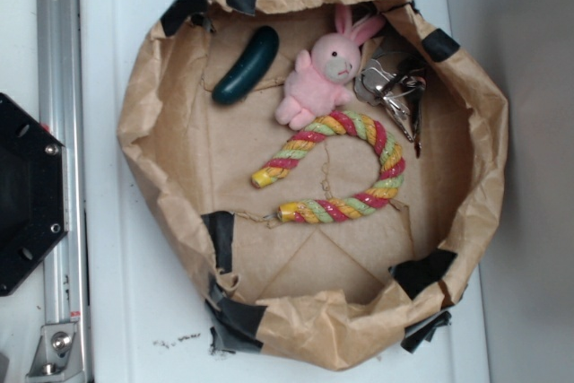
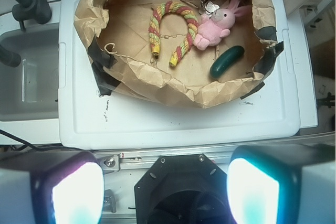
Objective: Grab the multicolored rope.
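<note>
The multicolored rope (image 1: 359, 163) (image 2: 169, 27), twisted in pink-red, yellow and light green, lies curved like a horseshoe on the floor of a brown paper basin (image 1: 143, 114) (image 2: 157, 80). In the wrist view my gripper (image 2: 165, 192) stands open, its two pale fingers far apart at the bottom corners. It hangs high above the black robot base (image 2: 181, 190), well back from the basin and the rope. Nothing sits between the fingers. The exterior view does not show the gripper.
A pink plush bunny (image 1: 325, 69) (image 2: 216, 24) touches the rope's bend. A dark green cucumber toy (image 1: 246, 65) (image 2: 227, 61) and a shiny metal object (image 1: 395, 87) also lie in the basin. The basin rests on a white lid (image 2: 173, 121). A metal rail (image 1: 61, 168) runs beside it.
</note>
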You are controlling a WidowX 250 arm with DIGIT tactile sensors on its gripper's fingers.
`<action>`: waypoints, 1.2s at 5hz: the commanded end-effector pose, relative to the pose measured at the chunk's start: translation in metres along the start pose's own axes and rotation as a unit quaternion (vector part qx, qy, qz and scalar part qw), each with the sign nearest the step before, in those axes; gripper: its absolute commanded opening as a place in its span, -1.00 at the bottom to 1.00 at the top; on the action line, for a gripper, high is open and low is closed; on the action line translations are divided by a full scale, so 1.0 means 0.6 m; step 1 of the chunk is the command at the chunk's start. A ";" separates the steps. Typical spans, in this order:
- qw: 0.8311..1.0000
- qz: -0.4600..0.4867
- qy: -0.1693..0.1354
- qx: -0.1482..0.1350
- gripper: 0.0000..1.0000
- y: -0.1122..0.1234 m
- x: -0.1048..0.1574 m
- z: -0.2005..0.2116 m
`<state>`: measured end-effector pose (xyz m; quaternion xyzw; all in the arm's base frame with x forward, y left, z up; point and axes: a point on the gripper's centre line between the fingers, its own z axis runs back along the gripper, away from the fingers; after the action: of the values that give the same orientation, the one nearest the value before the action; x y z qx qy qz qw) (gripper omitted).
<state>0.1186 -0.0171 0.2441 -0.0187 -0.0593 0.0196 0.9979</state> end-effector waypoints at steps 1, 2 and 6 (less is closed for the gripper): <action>1.000 0.000 0.000 0.000 1.00 0.000 0.000 0.000; 0.998 0.058 0.024 0.015 1.00 -0.010 0.075 -0.072; 0.993 0.062 0.097 -0.011 1.00 -0.045 0.230 -0.330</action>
<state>0.2778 -0.0484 0.0565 -0.0341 0.0570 0.0694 0.9954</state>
